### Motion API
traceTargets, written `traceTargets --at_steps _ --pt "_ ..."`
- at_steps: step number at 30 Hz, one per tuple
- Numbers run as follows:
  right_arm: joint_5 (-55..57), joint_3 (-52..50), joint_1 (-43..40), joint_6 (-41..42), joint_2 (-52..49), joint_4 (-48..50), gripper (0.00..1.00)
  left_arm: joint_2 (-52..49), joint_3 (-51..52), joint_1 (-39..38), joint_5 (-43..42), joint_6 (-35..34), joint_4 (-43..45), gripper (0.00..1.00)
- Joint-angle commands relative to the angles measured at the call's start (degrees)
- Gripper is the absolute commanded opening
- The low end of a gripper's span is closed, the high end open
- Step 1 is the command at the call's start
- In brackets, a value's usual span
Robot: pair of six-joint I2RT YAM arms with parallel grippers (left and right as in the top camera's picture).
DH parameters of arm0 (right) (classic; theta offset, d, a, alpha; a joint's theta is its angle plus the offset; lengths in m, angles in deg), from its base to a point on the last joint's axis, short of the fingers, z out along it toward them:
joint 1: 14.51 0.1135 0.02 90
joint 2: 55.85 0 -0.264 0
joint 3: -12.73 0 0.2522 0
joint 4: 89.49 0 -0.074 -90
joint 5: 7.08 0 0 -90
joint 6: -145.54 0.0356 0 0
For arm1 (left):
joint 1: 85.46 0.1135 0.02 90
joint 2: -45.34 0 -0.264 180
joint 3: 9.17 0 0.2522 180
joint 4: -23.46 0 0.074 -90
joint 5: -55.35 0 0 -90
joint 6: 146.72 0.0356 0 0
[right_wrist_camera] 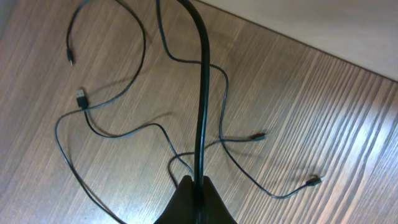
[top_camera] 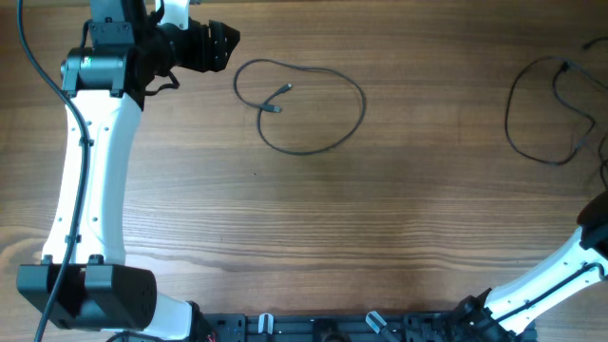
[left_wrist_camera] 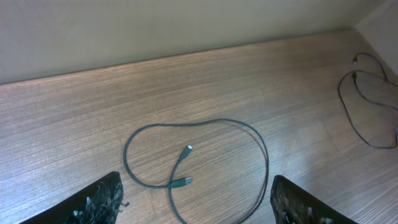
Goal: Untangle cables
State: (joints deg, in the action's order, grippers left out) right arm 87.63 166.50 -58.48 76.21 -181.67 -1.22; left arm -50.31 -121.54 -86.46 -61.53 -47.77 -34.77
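I see left pincer point(left_wrist_camera: 196, 202) open above a looped cable point(left_wrist_camera: 185, 182) on the desk point(top_camera: 285, 218); right pincer point(right_wrist_camera: 198, 186) clamped on a black cable point(right_wrist_camera: 202, 93), loose cables point(right_wrist_camera: 81, 96) beneath.

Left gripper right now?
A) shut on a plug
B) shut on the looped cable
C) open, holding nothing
C: the left gripper has its fingers wide apart with nothing between them, and the looped cable lies loose in front of it, untouched.
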Motion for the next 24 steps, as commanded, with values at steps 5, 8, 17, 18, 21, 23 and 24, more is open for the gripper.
traceTargets --at_steps 5,8,17,18,21,23,24 --pt "0.3 0.2 -0.2 -1.0 -1.6 1.0 0.05 1.9 0.1 0.5 -0.7 0.9 -0.6 0.78" --pt "-0.1 0.2 -0.1 -1.0 -3.3 0.4 0.04 1.9 0.1 0.5 -0.7 0.9 -0.6 0.78" --pt "0.3 0.2 -0.1 -1.1 -6.0 -0.1 0.05 1.9 0.1 0.5 -0.7 1.0 -0.9 0.78" --pt "0.4 0.2 -0.1 -1.0 -6.0 0.0 0.04 1.9 0.1 0.5 -0.7 1.0 -0.9 0.78" --pt "0.4 0.2 -0.1 -1.1 -6.0 0.2 0.04 1.9 0.1 0.5 -0.7 1.0 -0.9 0.78" --pt "0.4 0.2 -0.1 -1.1 -6.0 0.5 0.05 1.9 0.1 0.5 -0.7 0.9 -0.9 0.78" --pt "0.4 0.2 -0.1 -1.1 -6.0 0.5 0.04 1.9 0.1 0.5 -0.7 0.9 -0.9 0.78"
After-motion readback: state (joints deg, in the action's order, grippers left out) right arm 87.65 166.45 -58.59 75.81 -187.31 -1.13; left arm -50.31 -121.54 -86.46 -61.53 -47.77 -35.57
